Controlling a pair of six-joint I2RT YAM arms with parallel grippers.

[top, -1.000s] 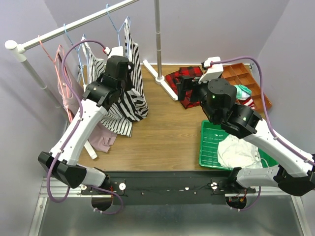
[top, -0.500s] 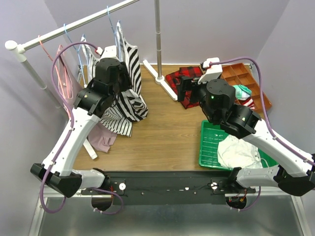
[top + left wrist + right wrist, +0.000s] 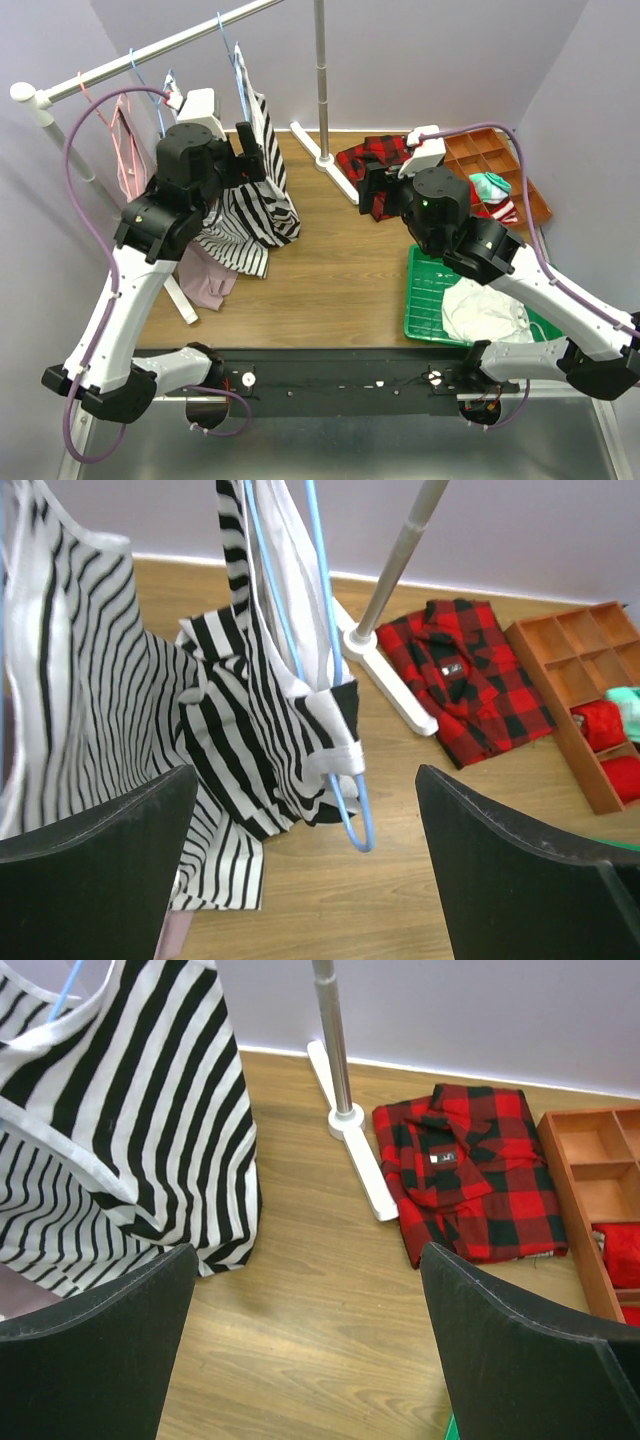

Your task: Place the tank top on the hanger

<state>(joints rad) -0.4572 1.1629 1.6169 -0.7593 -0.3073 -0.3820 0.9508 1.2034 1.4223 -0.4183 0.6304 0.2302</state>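
Note:
The tank top (image 3: 265, 195), with bold black-and-white stripes, hangs on the light-blue hanger (image 3: 240, 70), whose hook is up at the rail. In the left wrist view the hanger (image 3: 355, 815) hangs steeply tilted. Its lower rounded end pokes out below a white-edged opening of the tank top (image 3: 260, 740). My left gripper (image 3: 245, 158) stands open just left of the top, its jaws wide apart and holding nothing (image 3: 305, 772). My right gripper (image 3: 372, 190) is open over the wooden table, well right of the tank top (image 3: 150, 1110), with bare wood between its fingers (image 3: 307, 1250).
A finer-striped top (image 3: 100, 710) hangs left of the tank top. A pink top (image 3: 205, 280) hangs at the far left of the rail. The rail post (image 3: 321, 70) and its white foot (image 3: 335, 170) stand at the back. A red plaid shirt (image 3: 375, 160), a wooden compartment tray (image 3: 495, 160) and a green basket (image 3: 425, 290) holding white cloth are on the right.
My left gripper has opened, let go of the tank top and hanger, and drawn back to the left. The top now hangs free. The right arm has hardly moved.

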